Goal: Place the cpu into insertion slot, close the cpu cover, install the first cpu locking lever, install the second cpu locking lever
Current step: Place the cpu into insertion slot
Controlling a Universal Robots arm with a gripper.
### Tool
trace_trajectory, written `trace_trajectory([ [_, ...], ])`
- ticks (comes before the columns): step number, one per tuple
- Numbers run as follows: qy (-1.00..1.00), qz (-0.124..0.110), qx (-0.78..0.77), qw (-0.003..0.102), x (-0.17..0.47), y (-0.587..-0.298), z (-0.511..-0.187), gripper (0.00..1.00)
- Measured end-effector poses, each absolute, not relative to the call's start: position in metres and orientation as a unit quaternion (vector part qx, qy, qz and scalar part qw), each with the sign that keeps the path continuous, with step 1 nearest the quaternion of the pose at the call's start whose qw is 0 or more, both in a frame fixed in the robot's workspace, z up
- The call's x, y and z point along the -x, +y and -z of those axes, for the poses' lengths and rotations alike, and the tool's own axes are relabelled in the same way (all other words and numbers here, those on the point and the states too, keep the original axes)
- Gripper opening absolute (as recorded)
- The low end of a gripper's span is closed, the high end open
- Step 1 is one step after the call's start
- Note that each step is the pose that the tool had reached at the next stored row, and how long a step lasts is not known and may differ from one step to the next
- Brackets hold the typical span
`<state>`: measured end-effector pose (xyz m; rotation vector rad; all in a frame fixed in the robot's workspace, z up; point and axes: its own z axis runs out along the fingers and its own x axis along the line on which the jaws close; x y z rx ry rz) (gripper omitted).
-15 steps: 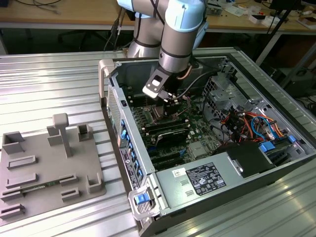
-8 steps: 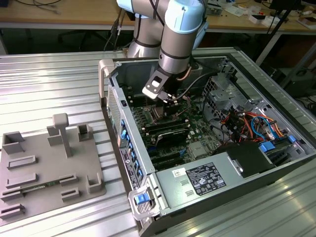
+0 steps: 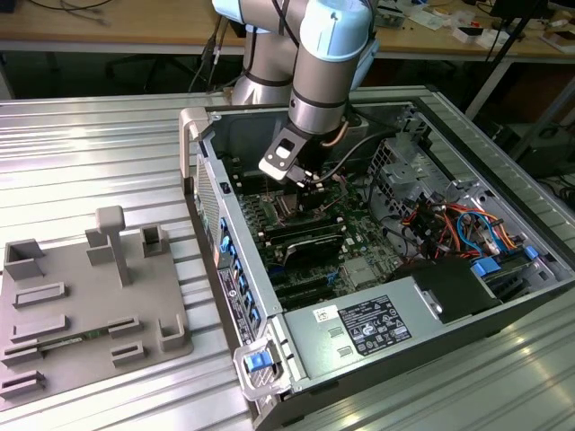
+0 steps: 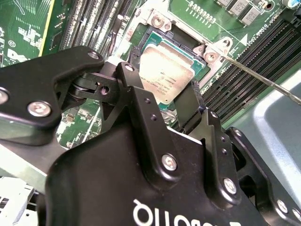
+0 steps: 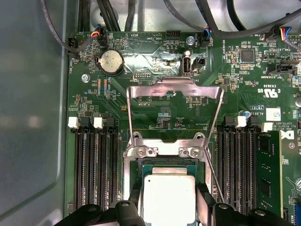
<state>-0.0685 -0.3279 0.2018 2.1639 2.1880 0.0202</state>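
The cpu [image 4: 164, 75], a flat square chip with a silver-grey top, sits between my gripper's [image 4: 164, 77] two black fingers [image 4: 190, 101], which press on its opposite edges. It hangs slightly tilted right over the insertion slot [image 4: 157, 40], a dark socket with a silver rim. In the first wrist view the cpu [image 5: 169, 200] covers most of the insertion slot [image 5: 164, 165], and the cpu cover [image 5: 174, 88] stands swung up, away from it. A thin locking lever [image 4: 263, 77] sticks out beside the slot. In the exterior view my gripper [image 3: 305, 180] reaches down inside the open computer case.
Long black memory slots [image 5: 94, 165] flank the socket on both sides. A round coin battery [image 5: 111, 61] and black cables [image 5: 221, 23] lie beyond the cover. The grey power supply box [image 3: 368, 328] and coloured wires [image 3: 449, 224] fill the case's near end. A grey fixture plate [image 3: 81, 305] lies outside.
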Motion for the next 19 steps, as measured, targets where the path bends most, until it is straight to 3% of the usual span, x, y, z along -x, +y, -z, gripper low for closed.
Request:
trace_trajectory([
  [19,0.715,-0.007,-0.698,0.032,0.0682,-0.3274,-0.1985,0.55],
])
